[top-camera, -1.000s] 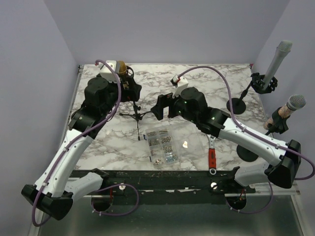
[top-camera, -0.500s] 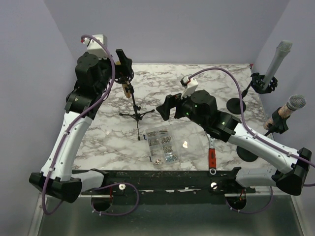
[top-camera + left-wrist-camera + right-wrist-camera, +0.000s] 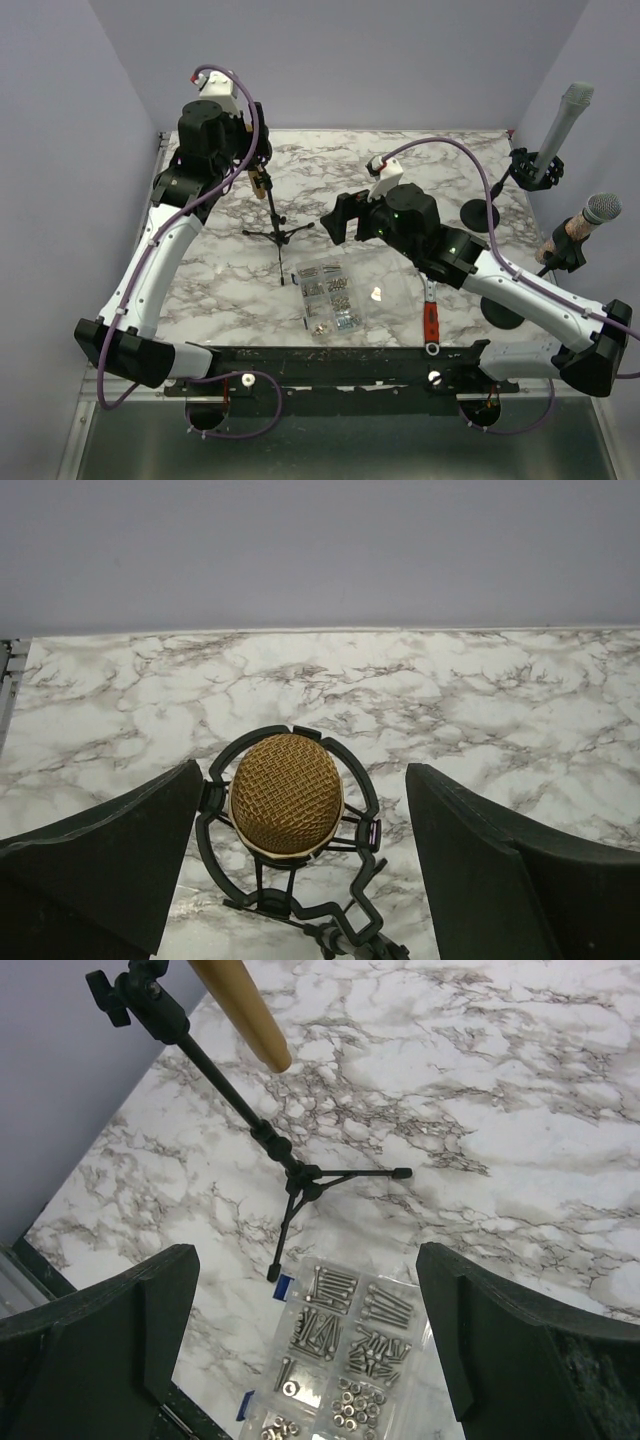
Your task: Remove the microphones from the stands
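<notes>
Spread at 9 and 3 o'clock of the mic [image 3: 286, 793], seated in its stand [image 3: 277, 233] at the table's [image 3: 500, 700] 11 o'clock, the left gripper [image 3: 302, 780] could pinch the cradle [image 3: 361, 783] too, tipping the stand.

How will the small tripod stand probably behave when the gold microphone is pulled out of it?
The tripod stand will probably tip easily: its legs are thin and short, and the pole seems to lean with the gold microphone high at its top. It looks light, so it may lift or slide on the smooth marble table rather than stay put.
</notes>
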You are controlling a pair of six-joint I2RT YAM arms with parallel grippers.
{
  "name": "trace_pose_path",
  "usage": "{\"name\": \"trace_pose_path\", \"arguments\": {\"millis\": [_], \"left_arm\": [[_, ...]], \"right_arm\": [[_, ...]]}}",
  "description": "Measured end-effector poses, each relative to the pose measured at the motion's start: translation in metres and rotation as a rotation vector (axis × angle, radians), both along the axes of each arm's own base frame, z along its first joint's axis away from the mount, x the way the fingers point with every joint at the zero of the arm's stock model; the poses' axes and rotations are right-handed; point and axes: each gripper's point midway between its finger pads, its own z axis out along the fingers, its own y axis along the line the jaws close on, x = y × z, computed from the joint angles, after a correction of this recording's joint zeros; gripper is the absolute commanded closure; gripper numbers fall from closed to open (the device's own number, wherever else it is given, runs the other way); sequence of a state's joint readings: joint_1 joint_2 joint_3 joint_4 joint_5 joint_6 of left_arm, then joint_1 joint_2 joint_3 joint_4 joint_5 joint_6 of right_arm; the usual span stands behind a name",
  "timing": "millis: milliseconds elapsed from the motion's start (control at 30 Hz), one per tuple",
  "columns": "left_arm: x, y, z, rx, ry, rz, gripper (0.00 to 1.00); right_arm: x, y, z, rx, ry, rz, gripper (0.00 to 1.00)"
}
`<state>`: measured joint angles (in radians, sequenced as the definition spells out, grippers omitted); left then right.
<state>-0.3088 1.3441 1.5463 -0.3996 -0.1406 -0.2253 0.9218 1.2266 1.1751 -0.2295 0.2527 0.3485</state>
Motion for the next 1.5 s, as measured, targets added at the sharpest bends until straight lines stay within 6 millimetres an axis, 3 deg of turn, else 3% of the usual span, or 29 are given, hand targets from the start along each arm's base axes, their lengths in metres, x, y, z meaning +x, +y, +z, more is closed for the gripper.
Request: {"name": "trace_pose_path", "arguments": {"millis": [133,400,600,667,833,1100,1233,1500], "left_arm": [[0.001,0.002,-0.011,0.025,0.020,0.007,0.22],[0.004,0.004,-0.025,0.056,0.044,0.011,0.40],[0.010,0.002,-0.035,0.068,0.067,0.009,0.41],[0.011,0.002,-0.037,0.070,0.073,0.009,0.48],[0.013,0.002,-0.040,0.077,0.080,0.011,0.76],[0.012,0.004,-0.038,0.091,0.079,0.015,0.93],[0.009,0.005,-0.025,0.099,0.067,0.018,1.00],[0.004,0.001,0.056,0.102,-0.065,0.030,1.00]], "right_arm": [[0.002,0.002,-0.007,-0.016,0.013,0.000,0.00],[0.002,0.002,-0.008,-0.016,0.015,0.000,0.00],[0.002,0.002,-0.008,-0.016,0.015,0.000,0.00],[0.002,0.002,-0.008,-0.016,0.015,0.000,0.00],[0.001,0.003,-0.008,-0.010,0.020,-0.003,0.00],[0.001,0.003,-0.007,0.005,0.028,-0.007,0.00],[-0.001,0.001,-0.002,0.016,0.023,-0.008,0.00],[-0.003,-0.001,0.001,0.025,0.024,-0.011,0.00]]}}
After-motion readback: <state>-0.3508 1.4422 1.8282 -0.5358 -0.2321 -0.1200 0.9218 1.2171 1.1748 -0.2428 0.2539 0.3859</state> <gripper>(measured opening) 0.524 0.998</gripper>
